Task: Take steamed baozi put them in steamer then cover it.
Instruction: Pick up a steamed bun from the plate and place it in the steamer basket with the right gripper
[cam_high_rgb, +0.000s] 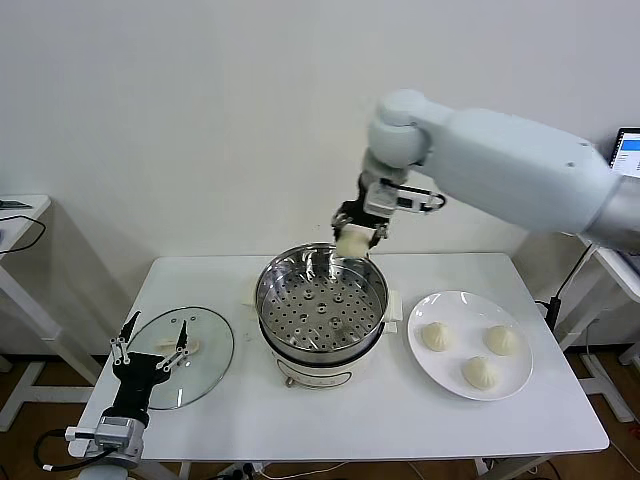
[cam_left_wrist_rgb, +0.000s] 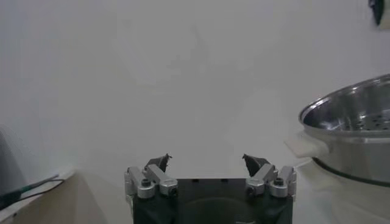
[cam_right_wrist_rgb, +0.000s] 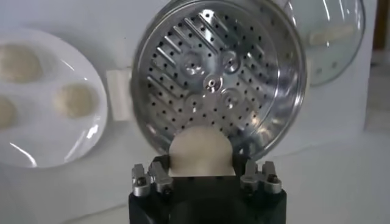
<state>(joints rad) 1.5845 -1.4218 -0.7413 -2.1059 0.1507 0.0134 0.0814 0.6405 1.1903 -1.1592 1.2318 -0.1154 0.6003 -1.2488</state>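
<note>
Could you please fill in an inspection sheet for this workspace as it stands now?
Surface: white table, no spills seen.
Job's things: steamer at centre, tray bare; one baozi held above its far rim; three baozi on the white plate; glass lid lying to its left.
Clutter: nothing seen.
Hands: right hand shut on the baozi; left hand open, idle above the lid.
Cables: black cable near the left arm's base.
Surroundings: plain wall; side tables either side; screen at right.

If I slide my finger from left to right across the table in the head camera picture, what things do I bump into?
Left gripper → glass lid → steamer → white plate with three baozi.
</note>
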